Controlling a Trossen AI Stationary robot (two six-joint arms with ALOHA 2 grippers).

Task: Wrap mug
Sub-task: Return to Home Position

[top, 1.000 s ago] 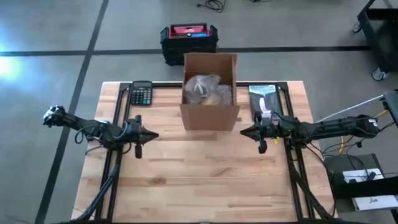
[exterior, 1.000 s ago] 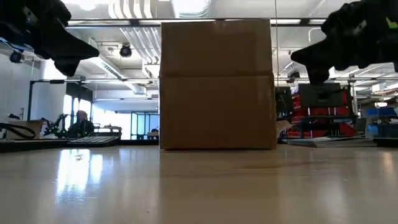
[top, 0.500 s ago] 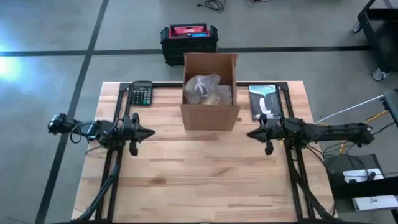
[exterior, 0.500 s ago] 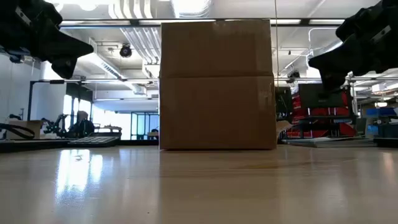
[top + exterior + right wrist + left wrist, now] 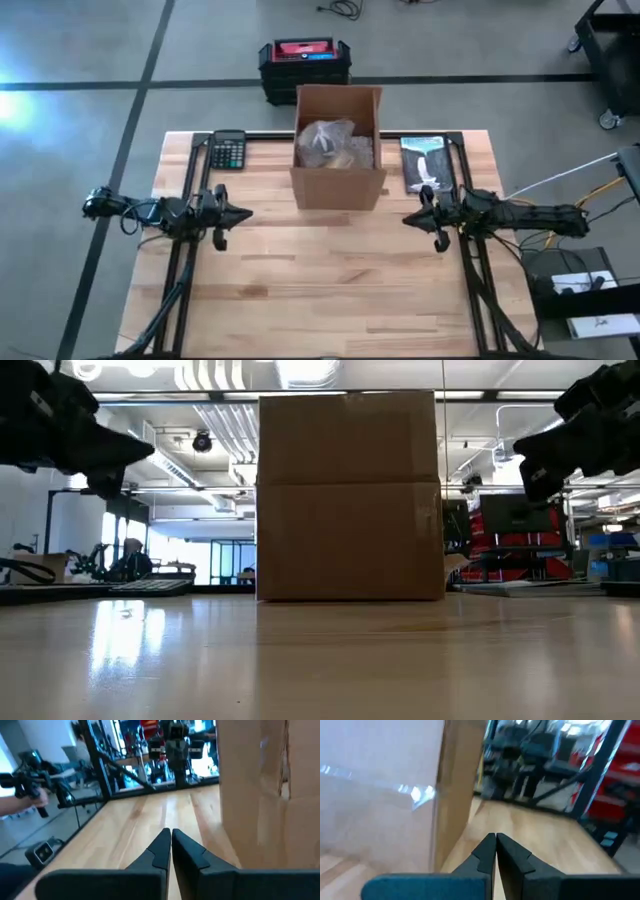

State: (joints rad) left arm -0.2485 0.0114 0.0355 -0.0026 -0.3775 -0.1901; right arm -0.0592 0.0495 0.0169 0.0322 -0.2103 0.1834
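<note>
A brown cardboard box stands open-topped at the far middle of the wooden table. Inside it lies a bundle wrapped in clear plastic; whether the mug is in it, I cannot tell. My left gripper hovers shut above the table, left of the box, pointing at it. My right gripper hovers shut on the box's right, also pointing at it. Both hold nothing. In the wrist views the box wall stands beside each pair of shut fingertips.
A black calculator lies at the far left of the table. A flat picture book or pad lies at the far right. On the floor beyond the table sits a black and red case. The table's near half is bare wood.
My left gripper is about where it was; my right gripper has drawn back from the box toward the right edge and slightly nearer. Both stay shut. The box has not moved.
</note>
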